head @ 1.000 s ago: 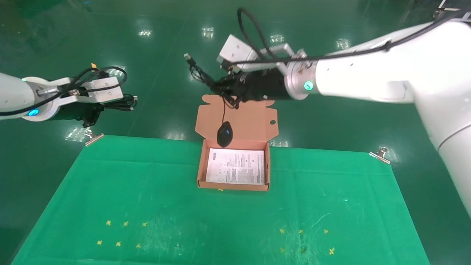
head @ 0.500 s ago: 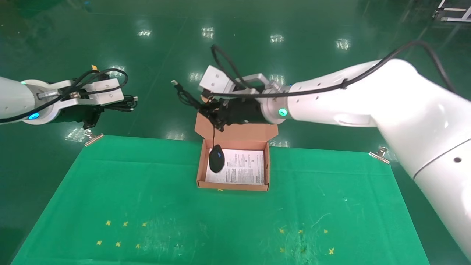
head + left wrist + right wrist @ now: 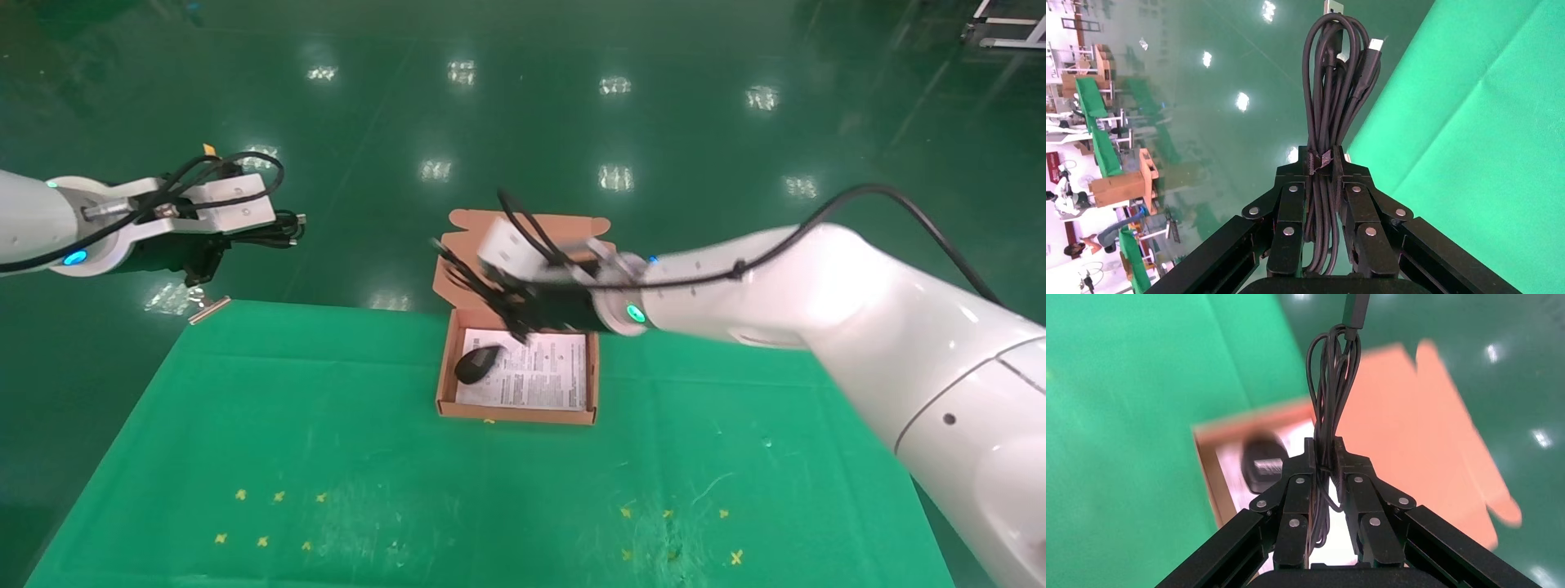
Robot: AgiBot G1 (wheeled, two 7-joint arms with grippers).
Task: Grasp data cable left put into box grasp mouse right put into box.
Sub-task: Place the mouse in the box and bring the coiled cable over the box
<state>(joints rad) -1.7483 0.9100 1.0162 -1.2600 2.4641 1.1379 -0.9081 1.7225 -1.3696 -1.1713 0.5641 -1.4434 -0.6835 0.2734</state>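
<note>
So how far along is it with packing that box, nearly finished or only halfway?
About halfway. The mouse already lies in the box, on the printed sheet, but the right gripper is shut on the mouse's bunched cord above the box, so that part is not let go yet. The left gripper holds the data cable off beyond the table's far left corner; it is yet to go in.

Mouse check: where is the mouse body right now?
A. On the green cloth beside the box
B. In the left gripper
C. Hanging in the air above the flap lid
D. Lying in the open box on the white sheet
D. The mouse lies inside the box on its white printed sheet, while the right gripper above it is shut on the mouse's cord.
</note>
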